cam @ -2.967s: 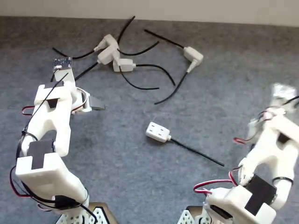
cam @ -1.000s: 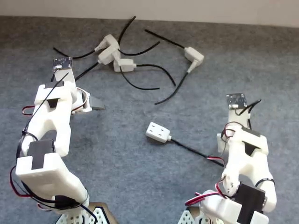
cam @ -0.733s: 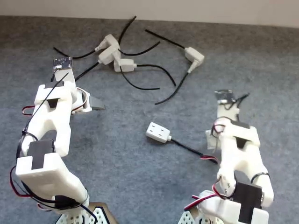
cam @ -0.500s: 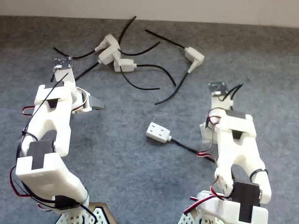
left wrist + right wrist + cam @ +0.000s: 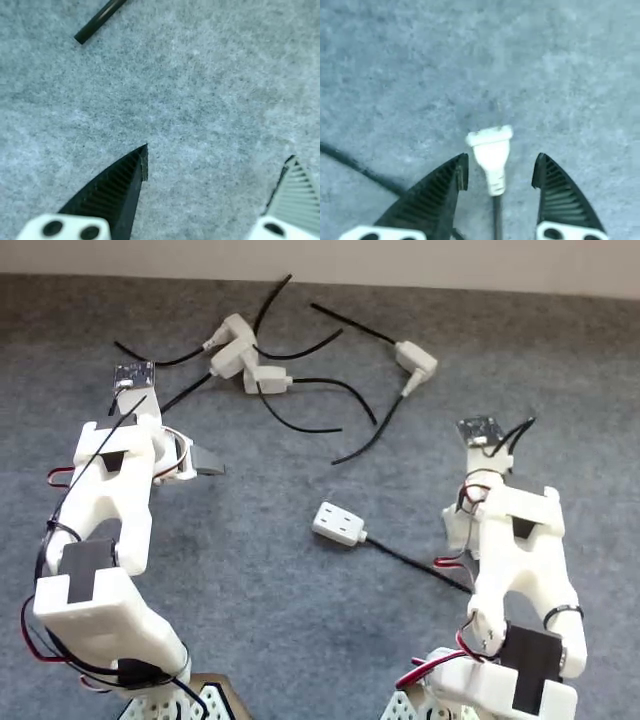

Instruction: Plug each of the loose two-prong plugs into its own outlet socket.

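Plug [image 5: 491,150] lies on carpet [image 5: 395,75] inside the open right pincer [image 5: 502,159], touching neither side.

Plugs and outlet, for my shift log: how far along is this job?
Done: the plugs at the far side are in their outlet blocks; the near outlet block lies with no plug in it. In hand: the right pincer stands open astride a plug on the carpet, not gripping. The left pincer is open over bare carpet. Left: grasp and insert the plug under the right pincer.
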{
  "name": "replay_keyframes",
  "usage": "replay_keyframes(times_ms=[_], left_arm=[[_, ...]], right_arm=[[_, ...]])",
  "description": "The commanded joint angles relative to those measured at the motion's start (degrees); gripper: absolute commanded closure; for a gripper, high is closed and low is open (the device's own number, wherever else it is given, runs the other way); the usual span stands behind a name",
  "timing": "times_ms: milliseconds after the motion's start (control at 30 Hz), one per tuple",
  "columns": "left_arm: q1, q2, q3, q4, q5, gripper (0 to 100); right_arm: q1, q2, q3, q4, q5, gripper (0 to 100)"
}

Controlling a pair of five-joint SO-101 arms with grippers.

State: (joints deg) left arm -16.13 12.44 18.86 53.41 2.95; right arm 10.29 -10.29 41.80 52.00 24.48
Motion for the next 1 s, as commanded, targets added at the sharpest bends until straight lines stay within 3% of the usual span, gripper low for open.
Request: replay_keyframes(times_ms=[0, 267, 633, 833, 967], left_arm=[[1.2, -2.6, -0.2, -0.6, 0.1, 60], [1.2, -2.6, -0.2, -0.7, 0.1, 60], [0.9, -2.6, -0.2, -0.4, 0.2, 60], [0.9, -2.6, -0.2, -0.4, 0.2, 60], [0.9, -2.6, -0.2, -0.6, 0.2, 60]], right_arm=[[3.9, -0.5, -2.4, -6.1, 2.9, 78.9], [6.9, -0.4, -1.4, -8.1, 6.6, 78.9], [2.0, -0.4, 4.2, -8.7, 6.6, 78.9], [2.0, -0.3, 10.9, -19.1, 6.6, 78.9], [1.9, -0.3, 13.3, -20.1, 6.6, 78.9]])
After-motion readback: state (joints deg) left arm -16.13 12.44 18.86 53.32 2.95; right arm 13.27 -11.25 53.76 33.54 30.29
